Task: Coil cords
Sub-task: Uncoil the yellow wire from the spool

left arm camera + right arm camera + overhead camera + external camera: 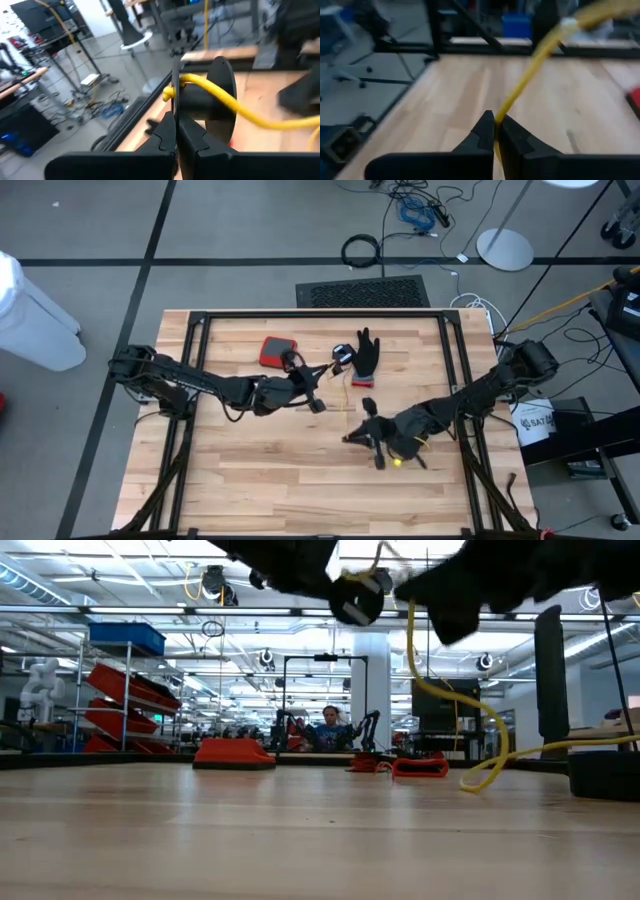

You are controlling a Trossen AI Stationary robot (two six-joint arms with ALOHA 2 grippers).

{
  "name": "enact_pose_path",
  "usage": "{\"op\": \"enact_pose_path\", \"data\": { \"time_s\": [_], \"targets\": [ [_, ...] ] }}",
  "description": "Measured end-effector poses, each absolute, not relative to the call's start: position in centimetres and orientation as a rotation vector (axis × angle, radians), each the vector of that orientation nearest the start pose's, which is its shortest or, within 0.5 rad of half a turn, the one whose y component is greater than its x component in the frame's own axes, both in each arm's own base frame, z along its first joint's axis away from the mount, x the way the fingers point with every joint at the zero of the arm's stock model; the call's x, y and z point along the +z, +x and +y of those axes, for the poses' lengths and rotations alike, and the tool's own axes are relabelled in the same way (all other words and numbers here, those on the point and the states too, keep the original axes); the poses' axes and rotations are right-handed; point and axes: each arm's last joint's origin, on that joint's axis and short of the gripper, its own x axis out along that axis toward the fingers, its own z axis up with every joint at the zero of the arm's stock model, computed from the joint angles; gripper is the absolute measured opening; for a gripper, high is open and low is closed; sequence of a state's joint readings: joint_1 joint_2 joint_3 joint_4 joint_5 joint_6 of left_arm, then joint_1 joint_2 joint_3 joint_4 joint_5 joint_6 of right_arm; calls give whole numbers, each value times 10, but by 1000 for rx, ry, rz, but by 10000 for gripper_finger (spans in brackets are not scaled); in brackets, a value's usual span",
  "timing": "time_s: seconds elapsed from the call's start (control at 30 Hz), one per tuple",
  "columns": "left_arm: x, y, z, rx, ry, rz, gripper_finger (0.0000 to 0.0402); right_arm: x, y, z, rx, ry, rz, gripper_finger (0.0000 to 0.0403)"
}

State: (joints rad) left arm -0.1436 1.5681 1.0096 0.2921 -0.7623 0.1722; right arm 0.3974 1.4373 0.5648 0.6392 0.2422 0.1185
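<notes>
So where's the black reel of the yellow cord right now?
In the left wrist view the reel is pinched at its flange by the left gripper, lifted above the table's middle, with the yellow cord running off toward the right gripper, which pinches it.

The setting is a robotics laboratory inside a large industrial hall. The low view shows an open ceiling with exposed trusses and rows of strip lights (pixel 120 635), metal shelving (pixel 125 705) loaded with red and blue storage bins, and a white robot arm (pixel 40 685) at the far left. Further workstations stand in the background — one with a seated person (pixel 329 728) between two small dark arms. The high view shows a wooden bench (pixel 300 480) enclosed by a black metal frame (pixel 320 315), grey flooring marked with dark tape lines, and loose cables (pixel 420 210) — some blue — lying on the floor.
</notes>
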Motion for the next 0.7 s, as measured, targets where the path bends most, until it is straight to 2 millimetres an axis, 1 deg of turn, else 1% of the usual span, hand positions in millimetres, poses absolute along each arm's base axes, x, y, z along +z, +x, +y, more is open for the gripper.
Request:
{"op": "enact_pose_path", "data": {
  "time_s": [0.07, 0.13, 0.23, 0.33, 0.4, 0.53, 0.7],
  "targets": [
    [261, 343, -25, 607, 306, 346, 0, 201, 259, 108, 167, 19, 184, 0],
    [257, 341, -22, 610, 319, 388, 0, 208, 255, 111, 128, -3, 147, 0],
    [253, 340, -23, 593, 332, 424, 0, 216, 246, 109, -48, -39, 144, 0],
    [252, 340, -29, 538, 336, 436, 0, 220, 235, 101, -262, -65, 188, 0],
    [251, 339, -34, 514, 341, 443, 0, 221, 228, 94, -352, -67, 229, 0],
    [247, 336, -40, 491, 367, 485, 0, 218, 214, 81, -420, -10, 328, 0],
    [246, 336, -36, 513, 379, 502, 0, 210, 203, 74, -431, 73, 442, 7]
  ]
}}
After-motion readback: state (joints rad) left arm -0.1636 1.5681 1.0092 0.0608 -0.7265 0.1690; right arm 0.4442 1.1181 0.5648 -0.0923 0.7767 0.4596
